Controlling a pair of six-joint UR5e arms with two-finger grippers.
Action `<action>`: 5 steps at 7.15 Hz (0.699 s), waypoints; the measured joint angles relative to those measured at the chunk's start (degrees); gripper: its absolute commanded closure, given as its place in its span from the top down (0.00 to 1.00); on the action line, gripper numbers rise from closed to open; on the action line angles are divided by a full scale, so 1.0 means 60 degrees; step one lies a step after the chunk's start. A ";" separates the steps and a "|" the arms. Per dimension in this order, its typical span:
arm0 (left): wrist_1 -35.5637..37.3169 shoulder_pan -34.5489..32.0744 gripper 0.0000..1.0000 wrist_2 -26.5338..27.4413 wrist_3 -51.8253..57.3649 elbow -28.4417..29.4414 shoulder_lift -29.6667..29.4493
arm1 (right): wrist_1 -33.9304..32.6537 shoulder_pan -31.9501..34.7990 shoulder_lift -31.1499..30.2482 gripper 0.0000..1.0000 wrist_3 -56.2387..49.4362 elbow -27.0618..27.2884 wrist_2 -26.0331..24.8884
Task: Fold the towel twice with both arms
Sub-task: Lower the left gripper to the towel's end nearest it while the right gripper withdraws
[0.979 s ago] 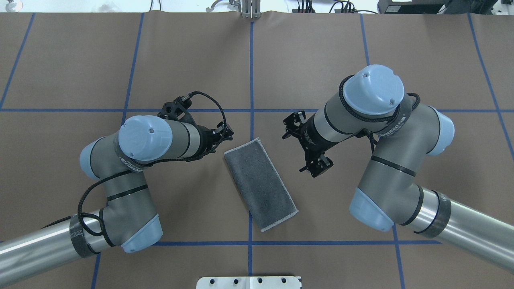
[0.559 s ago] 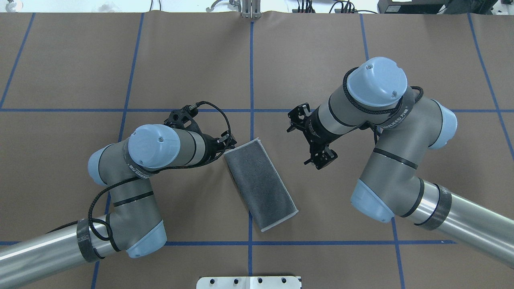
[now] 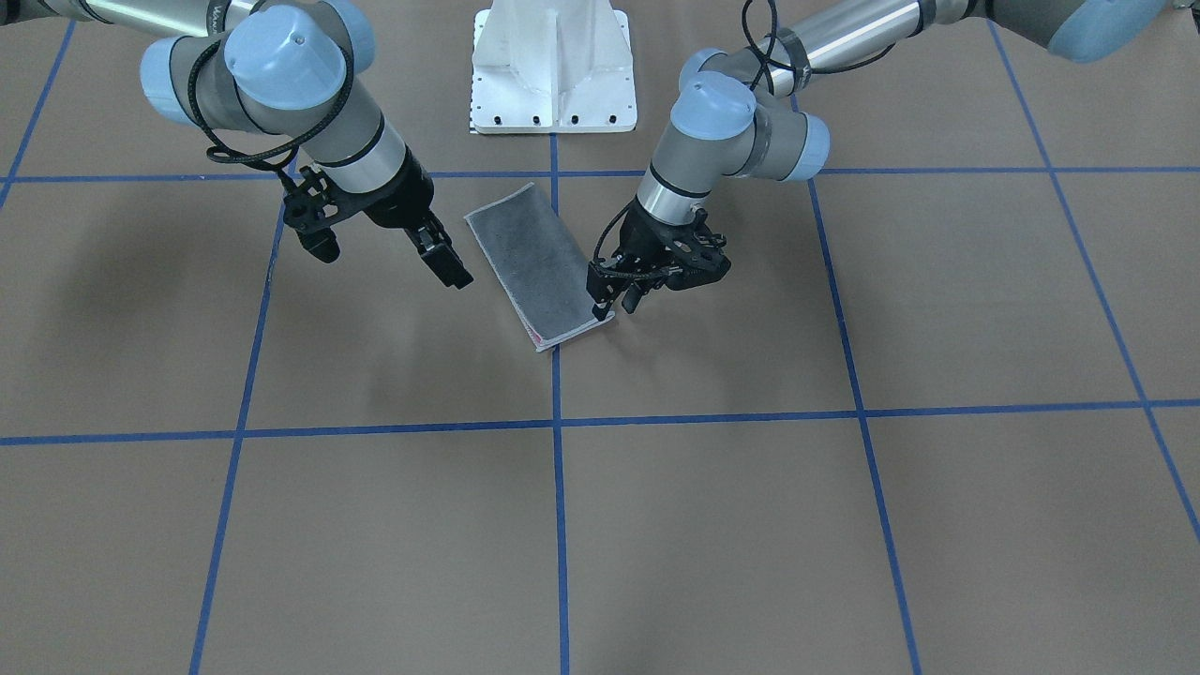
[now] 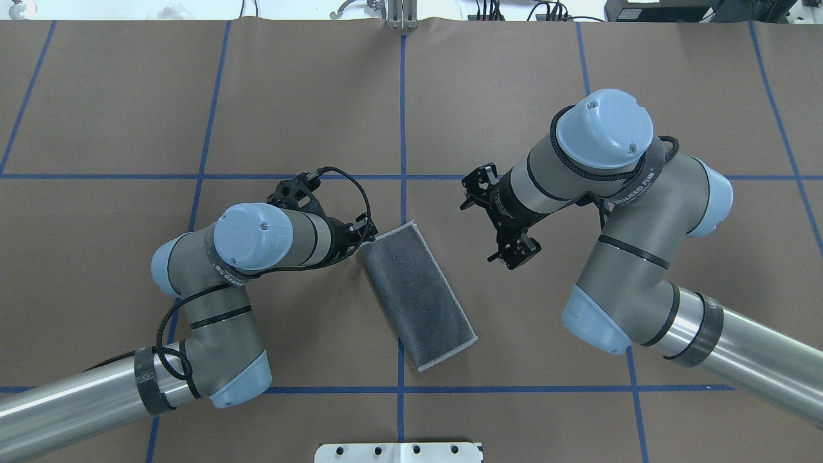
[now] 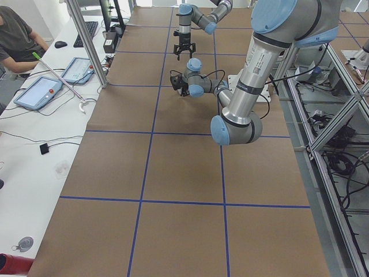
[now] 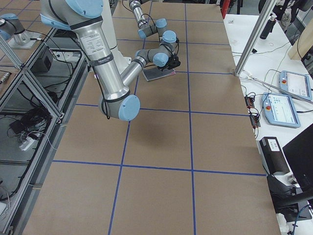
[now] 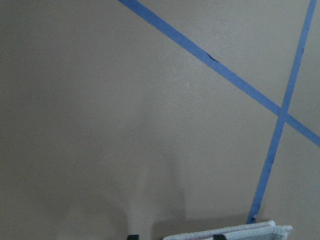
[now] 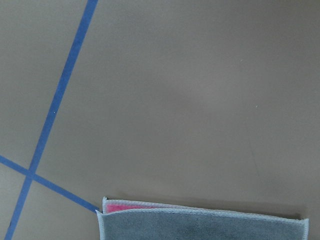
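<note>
Jaws are seen apart on the left arm [image 4: 215,315], at a far corner of the once-folded towel [image 4: 418,296] laid slantwise on the desk [image 4: 128,96], and on the right arm [image 4: 624,276], clear of it. Both layers should be pinched together.

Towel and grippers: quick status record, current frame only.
towel: folded once, grey face up, pink showing at the open edge, lying diagonally on the table
left gripper: open, low at the towel's far left corner, not closed on it
right gripper: open, holds nothing, clear of the towel on its right side
folds done: one of two
</note>
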 measured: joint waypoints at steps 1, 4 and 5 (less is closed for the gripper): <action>-0.0023 0.0000 0.51 -0.0003 -0.0003 0.0032 -0.0019 | -0.0001 0.0005 0.0000 1.00 0.0000 0.0000 -0.0003; -0.0034 0.0005 0.48 -0.0005 -0.0005 0.0064 -0.0041 | 0.0002 0.0018 0.0003 1.00 0.0000 0.0001 0.0031; -0.0034 0.0005 0.46 -0.0005 -0.0002 0.0068 -0.0045 | 0.0008 0.0045 0.0004 1.00 0.0000 0.0012 0.0111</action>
